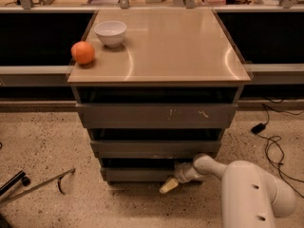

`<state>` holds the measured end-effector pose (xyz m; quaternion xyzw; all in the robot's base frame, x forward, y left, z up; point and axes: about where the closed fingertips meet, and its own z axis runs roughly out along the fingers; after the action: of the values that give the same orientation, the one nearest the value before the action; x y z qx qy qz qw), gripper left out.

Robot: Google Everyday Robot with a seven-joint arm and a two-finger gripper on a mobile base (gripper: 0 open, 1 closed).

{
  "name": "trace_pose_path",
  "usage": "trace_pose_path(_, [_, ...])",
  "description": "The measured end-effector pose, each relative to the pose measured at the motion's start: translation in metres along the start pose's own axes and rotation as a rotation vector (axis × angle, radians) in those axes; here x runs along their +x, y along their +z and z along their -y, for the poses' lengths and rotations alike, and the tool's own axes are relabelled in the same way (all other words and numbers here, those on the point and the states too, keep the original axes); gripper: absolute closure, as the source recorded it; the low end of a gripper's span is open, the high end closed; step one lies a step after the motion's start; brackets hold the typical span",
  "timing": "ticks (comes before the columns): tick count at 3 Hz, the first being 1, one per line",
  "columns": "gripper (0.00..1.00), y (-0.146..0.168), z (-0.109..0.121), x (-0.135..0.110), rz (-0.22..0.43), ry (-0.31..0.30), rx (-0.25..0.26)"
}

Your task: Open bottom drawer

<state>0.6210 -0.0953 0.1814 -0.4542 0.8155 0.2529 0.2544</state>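
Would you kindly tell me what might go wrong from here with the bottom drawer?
The bottom drawer has a flat, handle-less front, and the gripper sits low at its right end, so it may slip off. A jolt to the cabinet might roll the orange, which rests near the top's left edge.

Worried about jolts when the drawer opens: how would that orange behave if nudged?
The orange is round and sits near the top's edge, so it would probably roll, maybe off. It looks firm, likely not fragile. The gripper is low at the bottom drawer, well away from it.
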Motion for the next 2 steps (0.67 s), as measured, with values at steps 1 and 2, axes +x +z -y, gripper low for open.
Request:
trace_pose_path(1, [0.0,-0.0047,-0.0154,0.005,0.004,0.027,-0.039])
trace_pose_path(2, [0.0,-0.0077,-0.0161,0.0023,0.004,0.027,-0.039])
